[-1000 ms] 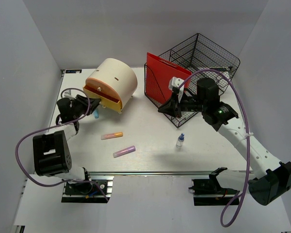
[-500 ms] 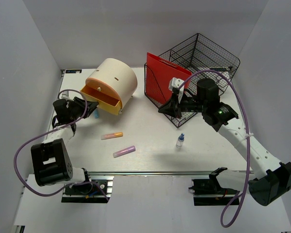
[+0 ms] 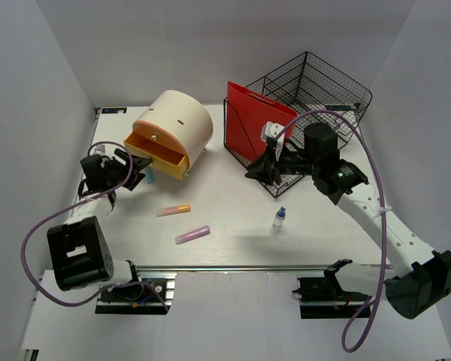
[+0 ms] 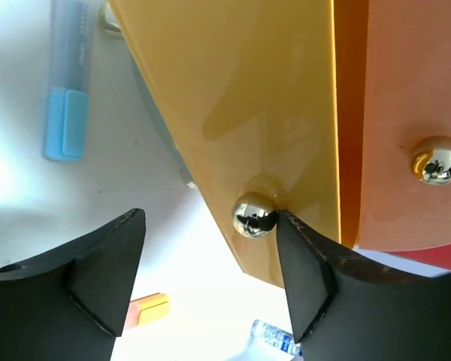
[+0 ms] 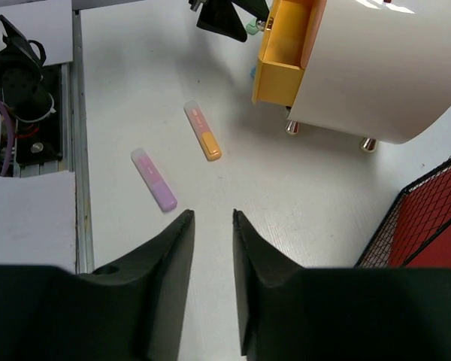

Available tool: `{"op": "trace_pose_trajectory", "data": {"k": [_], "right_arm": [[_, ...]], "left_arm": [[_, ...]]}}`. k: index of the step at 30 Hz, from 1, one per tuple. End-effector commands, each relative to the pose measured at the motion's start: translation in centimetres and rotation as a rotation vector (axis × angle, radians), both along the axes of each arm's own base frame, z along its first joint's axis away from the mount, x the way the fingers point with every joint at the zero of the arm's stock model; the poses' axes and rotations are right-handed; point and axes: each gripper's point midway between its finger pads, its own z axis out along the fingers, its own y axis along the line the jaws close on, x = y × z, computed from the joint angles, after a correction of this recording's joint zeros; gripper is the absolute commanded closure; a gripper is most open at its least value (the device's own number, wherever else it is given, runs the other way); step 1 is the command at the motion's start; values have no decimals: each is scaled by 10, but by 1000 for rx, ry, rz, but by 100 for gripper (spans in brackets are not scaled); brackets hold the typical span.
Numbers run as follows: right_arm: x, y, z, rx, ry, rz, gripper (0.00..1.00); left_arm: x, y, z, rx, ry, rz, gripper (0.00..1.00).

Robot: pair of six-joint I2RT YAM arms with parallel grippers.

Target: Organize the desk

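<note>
The left end effector gapes around the knob of the pulled-out yellow drawer, gripping nothing. The right end effector, barely parted, is empty.

I count three markers from my station: an orange marker, a purple marker and a blue marker. There is one small dropper bottle. I see one cream drawer unit with two gold knobs, the lower knob and the upper knob. I make out two black wire-mesh holders, a file rack and a basket, and one red folder. I have two grippers: the left gripper and the right gripper.
</note>
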Motion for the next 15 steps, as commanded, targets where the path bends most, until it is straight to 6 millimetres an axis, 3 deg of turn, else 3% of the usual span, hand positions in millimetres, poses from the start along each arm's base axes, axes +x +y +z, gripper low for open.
{"op": "trace_pose_trajectory", "data": {"k": [1,6,7,11,14,15], "right_arm": [[-1,-2,13,21,-59,5,64],[-5,-3,8,0,-68,31,55],[-6,-3,8,-2,-70,35,54],[-14,-2,4,-10,-70,83,53],[-18,-3,1,-26,-65,103,57],[-18,-3,0,-29,-64,103,60]], "left_arm": [[-4,8,16,64,-21,5,20],[-18,10,31,141,-28,2,19],[-20,11,46,169,-72,-4,19],[-29,8,70,206,-122,-14,22],[-43,7,78,236,-128,-14,31],[-48,7,75,241,-109,-10,38]]}}
